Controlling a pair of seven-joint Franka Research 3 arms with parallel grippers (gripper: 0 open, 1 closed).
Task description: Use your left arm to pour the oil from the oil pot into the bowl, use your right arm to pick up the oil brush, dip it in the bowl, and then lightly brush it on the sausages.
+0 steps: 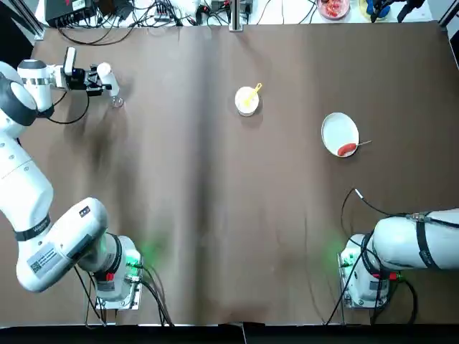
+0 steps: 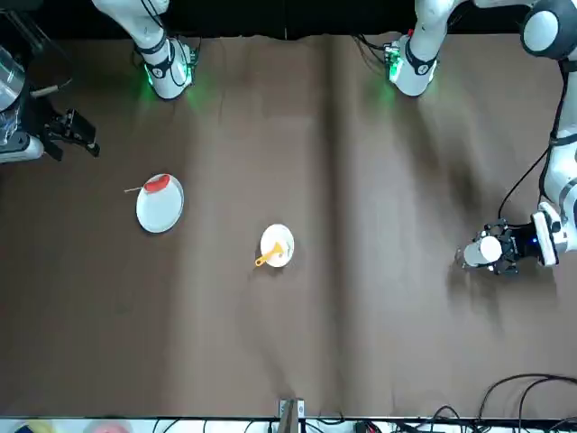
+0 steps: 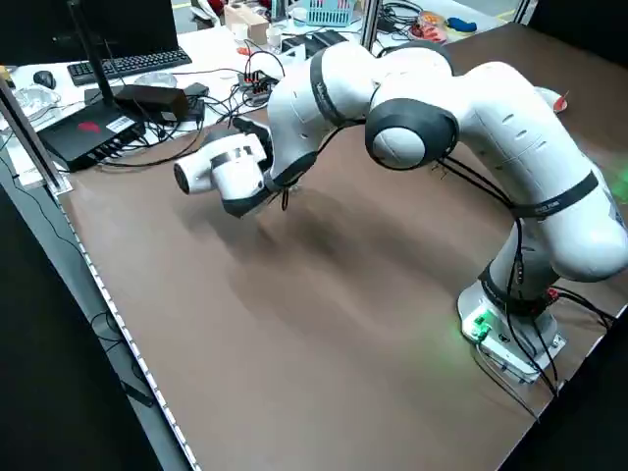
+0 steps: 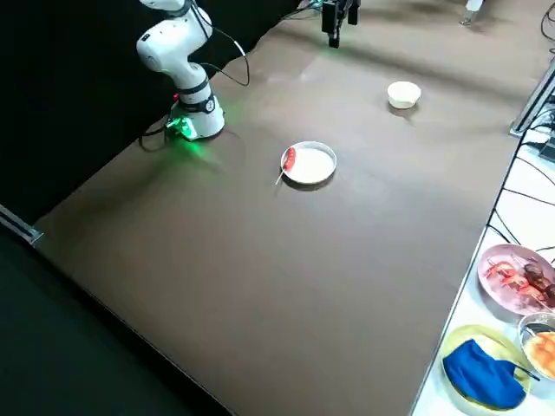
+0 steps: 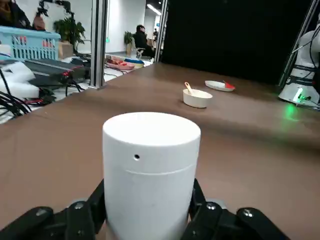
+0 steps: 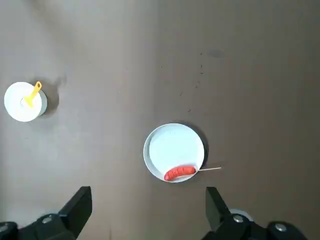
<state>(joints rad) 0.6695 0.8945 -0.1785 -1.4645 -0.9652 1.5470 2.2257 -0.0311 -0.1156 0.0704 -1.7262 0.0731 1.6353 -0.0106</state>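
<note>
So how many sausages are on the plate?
1 sausage: it lies at the plate's rim, on a thin stick that pokes out past the edge. The overhead and wrist views show no second one hidden.

Top view: you see even, moderately bright light, with soft-edged shadows beside the bowl (image 1: 247, 102) and green glows at the arm bases. Right wrist view: your plate (image 6: 174, 150) casts a darker shadow along one edge. Left wrist view: a ceiling lamp (image 5: 154, 9) shines beyond the table.
</note>
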